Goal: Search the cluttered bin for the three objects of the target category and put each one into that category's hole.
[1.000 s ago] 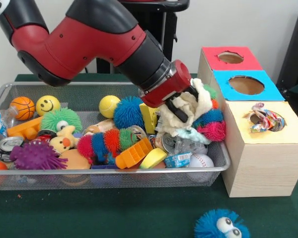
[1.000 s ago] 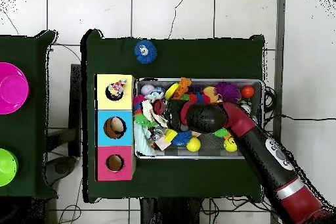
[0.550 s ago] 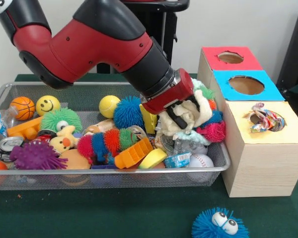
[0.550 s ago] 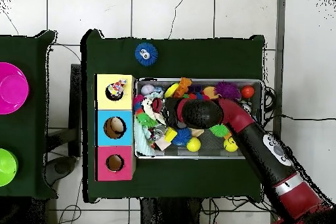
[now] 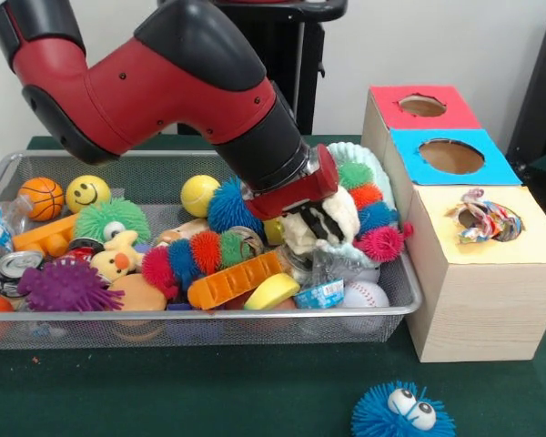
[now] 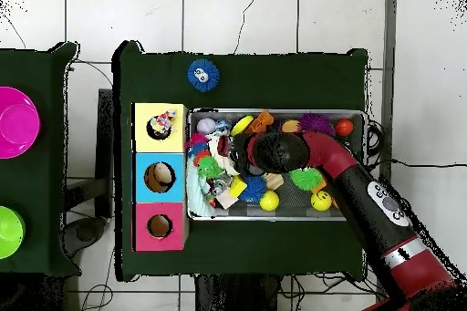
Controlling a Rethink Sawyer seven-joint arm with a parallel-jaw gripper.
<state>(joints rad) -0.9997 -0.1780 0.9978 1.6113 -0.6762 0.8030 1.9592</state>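
Gripper (image 5: 315, 221) has sunk back toward the bin (image 5: 396, 273), seemingly just now clamped on the cream rag (image 5: 332, 211); no drop-off yet.

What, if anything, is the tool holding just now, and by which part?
The tool looks closed on the cream cloth, gripping its bunched middle; the fingertips are buried in fabric, so the exact hold is unclear.

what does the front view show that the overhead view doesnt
Only the front view shows the pincer buried in a cream cloth. Only the overhead view shows the pink bowl and green bowl on a side table. Both show the wire bin, the three-hole box and the blue fuzzy ball outside the bin.
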